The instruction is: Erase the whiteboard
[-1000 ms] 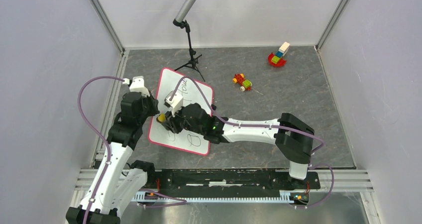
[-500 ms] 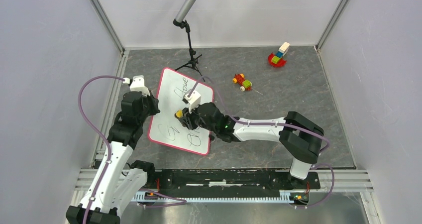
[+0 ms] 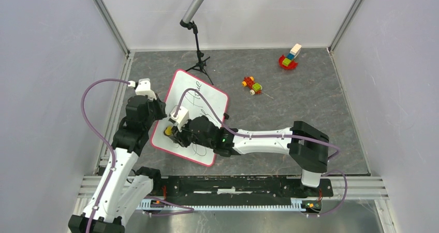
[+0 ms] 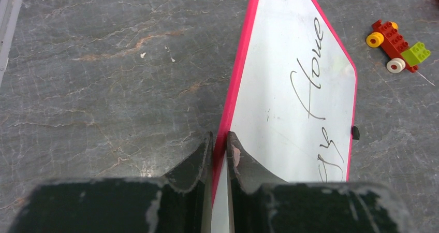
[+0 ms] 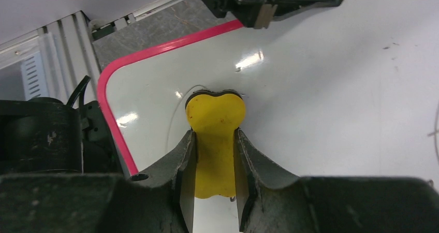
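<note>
While wiping at the near-left corner, grips a yellow eraser (image 5: 216, 114) in the right end effector (image 5: 214, 134), pressed onto the whiteboard (image 5: 336, 88) held tilted above the surface (image 3: 310, 103) left of centre. Pinches its left rim with the left end effector (image 4: 219, 140) — clamped shut, steadying it. Judged mid-erase: next, needs strokes pushed outward — over the handwriting (image 4: 309, 83) toward the far end.

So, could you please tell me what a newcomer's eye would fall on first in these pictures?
The pink-rimmed whiteboard with black handwriting, left of centre above the table, stands out first. The right hand grips a yellow eraser by its near-left corner, while the left hand pinches its left rim. Bright toy bricks lie further back on the right.
</note>
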Robot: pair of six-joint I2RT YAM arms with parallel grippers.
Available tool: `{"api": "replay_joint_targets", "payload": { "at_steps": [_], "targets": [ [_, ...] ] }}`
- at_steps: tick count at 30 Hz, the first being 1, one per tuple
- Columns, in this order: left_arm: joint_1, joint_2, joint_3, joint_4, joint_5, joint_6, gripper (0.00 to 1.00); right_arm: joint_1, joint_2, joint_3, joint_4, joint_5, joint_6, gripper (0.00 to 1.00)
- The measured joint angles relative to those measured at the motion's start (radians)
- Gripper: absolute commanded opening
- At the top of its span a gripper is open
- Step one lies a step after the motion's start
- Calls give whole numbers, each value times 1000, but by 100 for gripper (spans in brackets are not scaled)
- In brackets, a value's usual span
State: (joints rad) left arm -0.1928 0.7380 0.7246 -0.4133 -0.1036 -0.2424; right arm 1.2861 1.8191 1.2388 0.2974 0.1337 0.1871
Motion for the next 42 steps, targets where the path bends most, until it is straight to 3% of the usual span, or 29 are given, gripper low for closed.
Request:
{"api": "replay_joint_targets", "payload": {
  "at_steps": [15, 19, 24, 33, 42],
  "targets": [
    [-3, 2, 0, 9, 5, 0, 4, -11, 4, 12, -8, 26, 35, 0],
    [-3, 9, 0, 11, 8, 0, 39, -11, 7, 23, -23, 36, 32, 0],
    [-8, 26, 15, -83, 48, -69, 48, -22, -22, -23, 11, 52, 28, 0],
    [-5, 16, 29, -113, 67, -97, 16, -32, -40, -61, 30, 46, 27, 0],
    [2, -13, 3, -87, 80, -89, 3, -31, -9, 18, -17, 21, -5, 0]
  ]
}}
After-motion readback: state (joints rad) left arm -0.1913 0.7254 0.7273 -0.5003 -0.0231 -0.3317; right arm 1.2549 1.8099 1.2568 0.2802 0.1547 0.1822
